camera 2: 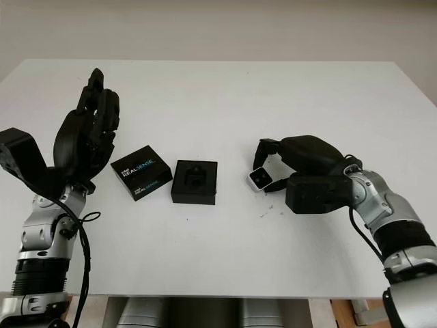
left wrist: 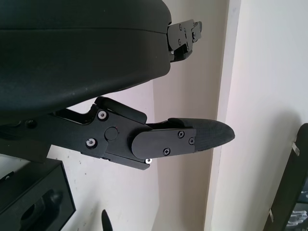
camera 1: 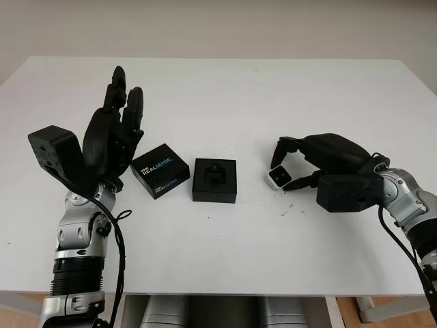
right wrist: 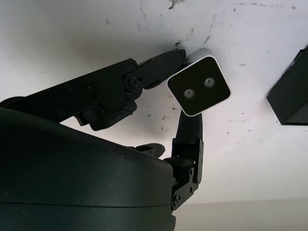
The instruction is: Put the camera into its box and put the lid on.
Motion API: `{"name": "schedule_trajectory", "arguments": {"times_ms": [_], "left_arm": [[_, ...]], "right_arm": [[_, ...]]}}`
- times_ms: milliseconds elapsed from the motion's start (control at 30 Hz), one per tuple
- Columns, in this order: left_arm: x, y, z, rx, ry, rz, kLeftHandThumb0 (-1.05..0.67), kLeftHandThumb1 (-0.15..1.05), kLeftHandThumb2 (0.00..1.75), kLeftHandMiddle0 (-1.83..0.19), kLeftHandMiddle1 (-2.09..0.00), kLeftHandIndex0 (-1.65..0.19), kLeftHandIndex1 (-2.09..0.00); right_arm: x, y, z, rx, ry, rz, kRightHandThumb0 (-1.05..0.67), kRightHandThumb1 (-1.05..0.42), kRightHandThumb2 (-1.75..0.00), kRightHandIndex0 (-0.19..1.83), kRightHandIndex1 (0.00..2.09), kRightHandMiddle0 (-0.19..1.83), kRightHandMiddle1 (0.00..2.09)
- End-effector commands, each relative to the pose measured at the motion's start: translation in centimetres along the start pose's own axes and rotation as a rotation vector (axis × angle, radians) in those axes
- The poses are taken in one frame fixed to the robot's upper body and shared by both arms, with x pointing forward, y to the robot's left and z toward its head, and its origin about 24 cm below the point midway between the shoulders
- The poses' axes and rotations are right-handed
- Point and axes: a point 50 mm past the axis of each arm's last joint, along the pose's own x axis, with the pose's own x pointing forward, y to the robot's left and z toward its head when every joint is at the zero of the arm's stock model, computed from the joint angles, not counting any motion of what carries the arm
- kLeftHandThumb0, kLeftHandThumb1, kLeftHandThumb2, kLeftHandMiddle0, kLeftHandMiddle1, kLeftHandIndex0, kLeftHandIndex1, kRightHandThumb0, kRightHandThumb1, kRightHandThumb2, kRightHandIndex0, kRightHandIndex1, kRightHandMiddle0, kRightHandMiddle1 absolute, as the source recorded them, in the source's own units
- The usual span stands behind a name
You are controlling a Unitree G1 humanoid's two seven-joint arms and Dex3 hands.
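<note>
A small silver camera point(camera 1: 278, 178) with a black face lies on the white table point(camera 1: 273, 96), right of the open black box point(camera 1: 214, 180). My right hand point(camera 1: 285, 166) is low over the table with its fingers point(right wrist: 159, 67) closed around the camera point(right wrist: 198, 85), one above it and one below. The box holds a dark foam insert. Its lid point(camera 1: 160, 169), printed REALSENSE, lies flat just left of the box. My left hand point(camera 1: 113, 133) is raised above the table to the left of the lid, open and holding nothing.
Dark scuff marks point(camera 1: 290, 206) dot the table just in front of the camera. The table's front edge point(camera 1: 225, 294) runs near my arms, and the box's corner point(right wrist: 291, 96) sits close to the right hand.
</note>
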Motion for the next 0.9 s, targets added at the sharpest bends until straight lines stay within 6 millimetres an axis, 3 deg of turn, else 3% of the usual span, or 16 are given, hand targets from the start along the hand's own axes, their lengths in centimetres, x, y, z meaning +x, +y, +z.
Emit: {"name": "schedule_trajectory", "arguments": {"times_ms": [0, 300, 700, 867], "left_arm": [[0.1, 0.1, 0.6, 0.019, -0.014, -0.01, -0.65, 1.05, 0.45, 0.19, 0.0, 0.19, 0.0], [0.1, 0.1, 0.6, 0.022, -0.011, -0.015, -0.63, 1.05, 0.48, 0.19, 0.0, 0.19, 0.0], [0.1, 0.2, 0.5, 0.032, -0.007, -0.025, -0.63, 1.05, 0.5, 0.19, 0.0, 0.19, 0.0], [0.1, 0.2, 0.5, 0.029, -0.005, -0.025, -0.63, 1.05, 0.49, 0.19, 0.0, 0.19, 0.0]], "right_arm": [[0.0, -0.2, 0.4, 0.014, -0.025, -0.026, -0.32, -0.94, -0.05, 0.35, 0.04, 0.33, 1.67], [-0.4, -0.9, 0.4, 0.047, -0.024, -0.051, -0.31, -0.96, -0.06, 0.34, 0.04, 0.3, 1.69], [-0.3, -0.9, 1.6, 0.385, -0.045, -0.127, -0.35, -0.96, -0.05, 0.32, 0.04, 0.32, 1.77], [-0.5, -0.7, 2.0, 0.433, -0.044, -0.125, -0.37, -0.97, -0.06, 0.31, 0.04, 0.3, 1.79]]}}
